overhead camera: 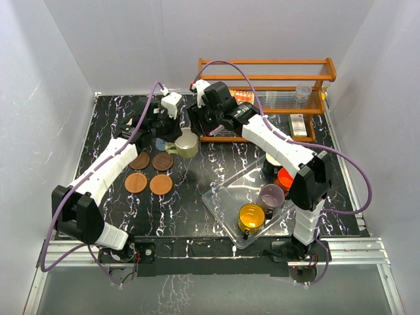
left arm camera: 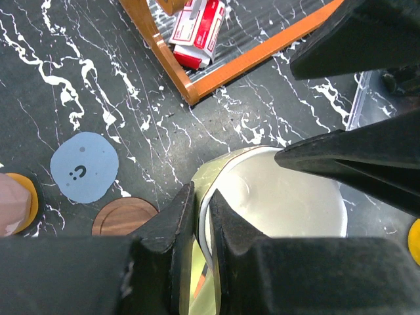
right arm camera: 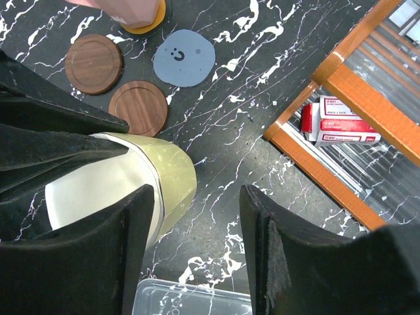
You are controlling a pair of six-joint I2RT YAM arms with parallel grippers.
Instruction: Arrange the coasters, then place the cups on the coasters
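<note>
A black marble table (overhead camera: 197, 216) fills the top view, with a wooden rack (overhead camera: 262, 69) at upper right. A clear plastic tray (overhead camera: 226, 197) is seen at lower right, and a yellow mug (overhead camera: 251, 215), a mauve mug (overhead camera: 271, 194) and an orange-red mug (overhead camera: 285, 177) are held in it.

Near the centre, slightly up and left, the olive-cream mug (overhead camera: 187, 144) is gripped at its rim by the left gripper (left arm camera: 200, 197), whose jaws are pressed narrowly onto the wall. The right gripper (right arm camera: 197, 197) is spread wide over the same mug, with nothing clamped.

A blue-grey coaster (right arm camera: 184, 58) is laid just left of the mug. Below it two dark brown coasters (right arm camera: 93, 63) are set above two orange-brown coasters (overhead camera: 136, 182). What appears to be a pale pink cup (right arm camera: 131, 8) is cropped at the top edge of the right wrist view.
</note>
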